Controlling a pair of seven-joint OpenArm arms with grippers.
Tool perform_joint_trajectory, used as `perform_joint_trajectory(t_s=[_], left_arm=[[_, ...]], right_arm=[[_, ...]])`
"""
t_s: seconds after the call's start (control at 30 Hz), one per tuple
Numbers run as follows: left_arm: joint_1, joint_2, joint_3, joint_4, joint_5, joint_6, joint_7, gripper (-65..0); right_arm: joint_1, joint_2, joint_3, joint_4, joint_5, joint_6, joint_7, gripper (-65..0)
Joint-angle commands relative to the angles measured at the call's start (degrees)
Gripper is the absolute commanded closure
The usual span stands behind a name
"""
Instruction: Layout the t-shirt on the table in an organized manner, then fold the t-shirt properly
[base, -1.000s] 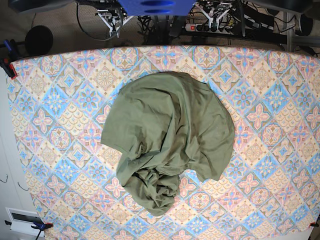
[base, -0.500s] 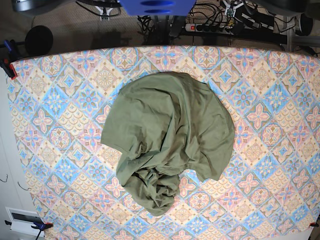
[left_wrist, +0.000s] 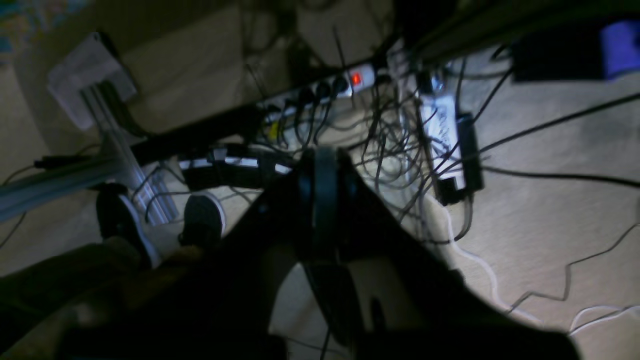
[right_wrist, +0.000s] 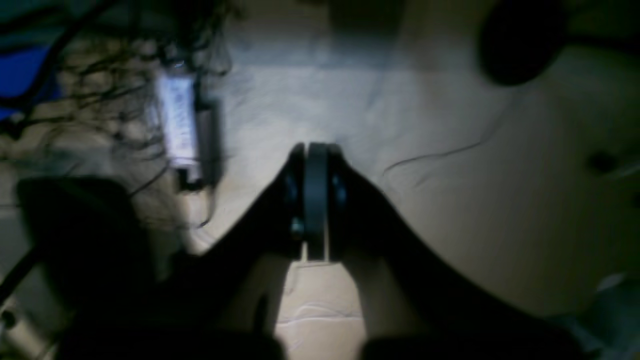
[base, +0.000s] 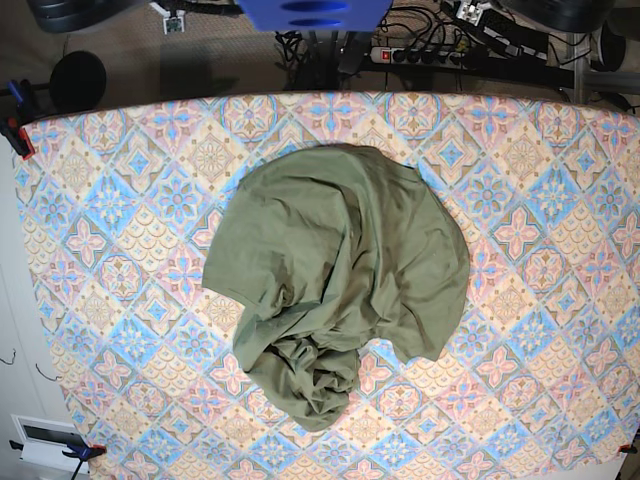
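The olive-green t-shirt (base: 335, 280) lies crumpled in a rounded heap on the middle of the table (base: 120, 200), with a bunched, twisted end pointing toward the near edge. Neither gripper is close to it. In the left wrist view, my left gripper (left_wrist: 324, 160) is shut and empty, hanging over the floor and a tangle of cables behind the table. My right gripper (right_wrist: 315, 155) is also shut and empty, over bare floor in the right wrist view. The base view shows only small bits of both arms at its top edge.
A power strip (base: 400, 53) with a red switch and many cables lie on the floor past the table's far edge. A black round object (base: 78, 80) sits at far left. Clamps (base: 15, 130) hold the cloth at the left corner. Two shoes (left_wrist: 200, 220) show on the floor.
Both arms have drawn back past the table's far edge and almost out of the base view. The t-shirt has not moved.
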Motion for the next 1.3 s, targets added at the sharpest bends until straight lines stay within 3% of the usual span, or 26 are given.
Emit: perform_joint_trajectory(t_s=[0.0, 0.13, 0.37, 0.57, 0.7, 0.8, 0.97, 1.13, 1.27], left_arm=[[2.13, -1.38, -0.14, 3.18, -1.25, 0.12, -0.64, 0.0], [6.88, -4.54, -0.14, 12.93, -4.76, 0.30, -0.64, 0.0], [12.24, -7.97, -0.22, 27.53, -6.26, 0.38, -0.64, 0.0], [14.97, -7.88, -6.64, 38.25, -6.26, 0.38, -0.56, -0.1], [13.21, -7.79, -9.10, 41.33, -6.35, 0.38, 0.85, -0.2], [8.90, -7.79, -10.07, 42.21, -8.46, 0.38, 5.42, -0.2], [-1.56, -7.79, -14.47, 42.65, -20.15, 0.38, 16.94, -1.2], [-15.89, -7.79, -15.87, 42.38, -29.73, 0.21, 33.29, -11.5], [-27.67, -6.30, -15.78, 40.54, -34.83, 0.21, 43.75, -19.3]], right_arm=[[-2.12, -0.14, 1.51, 2.67, 0.10, -0.16, 0.53, 0.0], [-6.69, -0.49, 6.79, 10.93, 0.01, -0.16, 0.44, 0.0], [-11.26, -0.32, 7.67, 26.84, 0.01, -0.16, 0.18, 0.0], [-12.14, -0.32, 7.31, 41.35, 0.01, -0.16, -7.91, 0.0], [-11.70, -0.14, 3.97, 42.32, 0.01, -0.16, -11.16, 0.0], [-9.33, -0.14, 0.19, 42.84, -0.08, -0.16, -11.42, 0.0], [-4.23, -0.14, -7.72, 42.84, -0.08, -0.16, -11.60, 0.0], [1.40, -0.14, -14.40, 42.75, -0.08, -0.16, -11.78, -0.9], [6.05, -0.14, -18.71, 42.67, -0.08, -0.16, -16.79, -7.9]])
